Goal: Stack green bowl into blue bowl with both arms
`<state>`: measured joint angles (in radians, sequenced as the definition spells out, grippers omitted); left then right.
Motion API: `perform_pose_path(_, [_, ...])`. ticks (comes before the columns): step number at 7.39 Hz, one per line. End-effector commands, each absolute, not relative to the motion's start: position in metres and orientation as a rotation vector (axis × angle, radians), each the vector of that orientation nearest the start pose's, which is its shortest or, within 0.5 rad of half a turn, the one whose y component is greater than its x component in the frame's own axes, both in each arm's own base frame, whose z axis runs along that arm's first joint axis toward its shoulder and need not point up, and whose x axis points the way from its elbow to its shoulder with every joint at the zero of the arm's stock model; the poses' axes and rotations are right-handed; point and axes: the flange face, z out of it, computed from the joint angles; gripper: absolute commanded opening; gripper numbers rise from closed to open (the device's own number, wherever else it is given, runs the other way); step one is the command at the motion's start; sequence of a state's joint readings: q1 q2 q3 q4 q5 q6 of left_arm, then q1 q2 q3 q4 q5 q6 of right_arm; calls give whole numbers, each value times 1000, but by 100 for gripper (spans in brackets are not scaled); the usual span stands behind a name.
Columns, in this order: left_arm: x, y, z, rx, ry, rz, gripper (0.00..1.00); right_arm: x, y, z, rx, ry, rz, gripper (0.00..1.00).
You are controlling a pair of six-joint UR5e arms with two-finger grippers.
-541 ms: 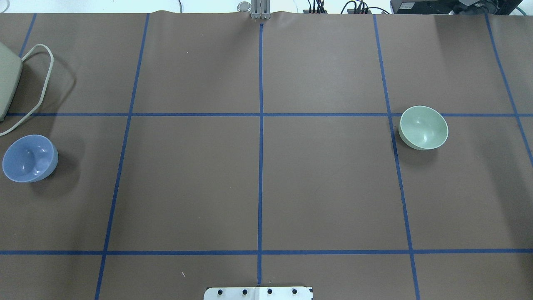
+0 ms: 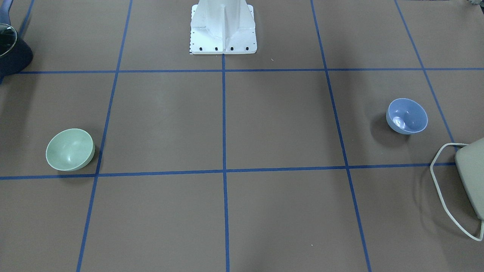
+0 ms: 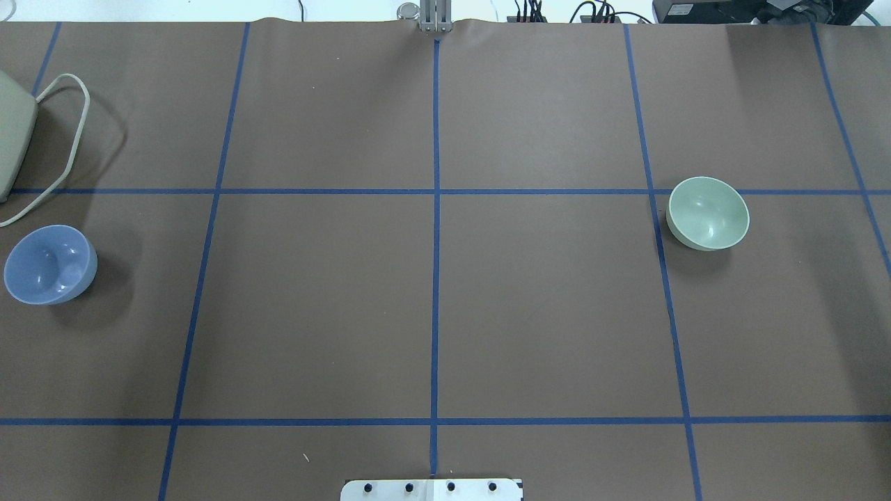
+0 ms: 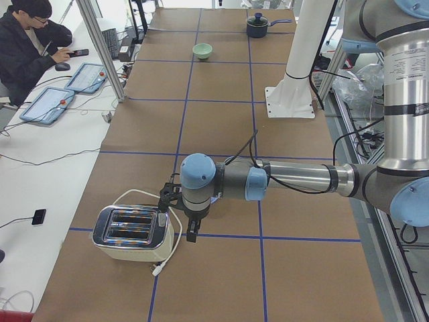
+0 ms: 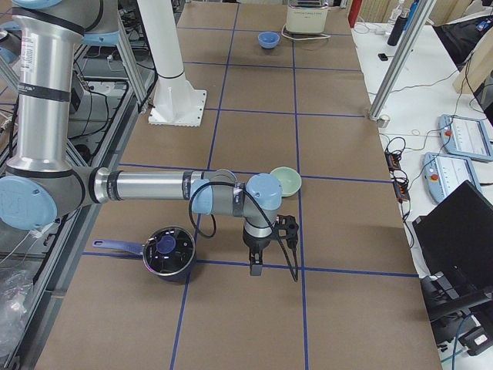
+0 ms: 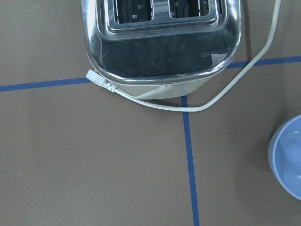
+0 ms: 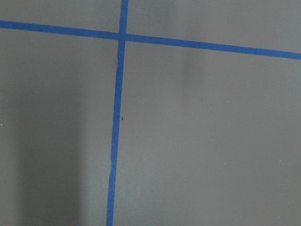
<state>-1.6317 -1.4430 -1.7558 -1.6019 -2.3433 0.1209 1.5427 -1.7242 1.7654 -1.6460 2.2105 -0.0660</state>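
The green bowl point(image 3: 708, 213) stands upright on the table's right side; it also shows in the front view point(image 2: 70, 149) and the right side view point(image 5: 285, 181). The blue bowl point(image 3: 49, 264) stands upright at the far left, next to a toaster, and shows at the left wrist view's right edge point(image 6: 288, 165). My left gripper point(image 4: 192, 235) hangs over the table beside the toaster, and the arm hides the blue bowl in that view. My right gripper point(image 5: 255, 266) hangs over bare table a little short of the green bowl. Both grippers are open.
A cream toaster point(image 4: 134, 231) with a loose white cord point(image 6: 155, 104) sits at the table's left end. A dark pot point(image 5: 168, 250) sits near my right arm. The white pedestal point(image 2: 222, 28) stands at the robot's edge. Blue tape lines grid the brown table point(image 3: 543, 313).
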Motion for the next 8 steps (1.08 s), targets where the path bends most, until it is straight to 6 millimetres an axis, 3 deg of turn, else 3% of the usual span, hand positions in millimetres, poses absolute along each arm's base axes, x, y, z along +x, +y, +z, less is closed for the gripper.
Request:
perform_pose_path(1, [-91, -444, 611, 274, 749, 134, 98, 61, -427, 648, -18, -640, -82, 100])
perform_pose_path(3, [-92, -458, 594, 473, 718, 213, 98, 61, -427, 648, -18, -640, -82, 100])
perform_pose_path(6, [-90, -455, 584, 560, 741, 252, 98, 62, -427, 648, -17, -642, -81, 100])
perform_pose_path(7, [-86, -458, 580, 530, 773, 158, 99, 61, -427, 648, -18, -645, -82, 100])
perform_pose_path(8, [-49, -466, 573, 459, 820, 116, 98, 61, -427, 648, -17, -649, -80, 100])
